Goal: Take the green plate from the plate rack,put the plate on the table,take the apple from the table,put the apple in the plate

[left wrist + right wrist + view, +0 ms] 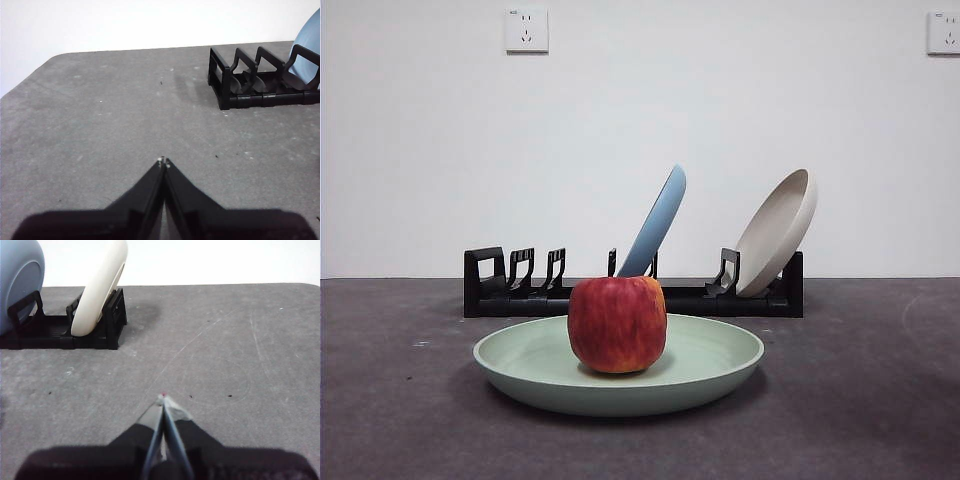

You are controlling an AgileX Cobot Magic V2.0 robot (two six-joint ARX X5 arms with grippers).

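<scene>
Green plate (pixel 720 365), frame centre, is carrying apple (pixel 617 323); left claw (pixel 163 163) and right claw (pixel 163 399) are idling pressed together, both well apart from it.

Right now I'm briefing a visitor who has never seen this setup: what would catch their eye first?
The red apple sitting in the green plate on the table, front and centre. Behind it, the black plate rack holds a blue plate and a beige plate, both leaning. Both grippers, left and right, hang shut over bare table, away from the plate.
</scene>
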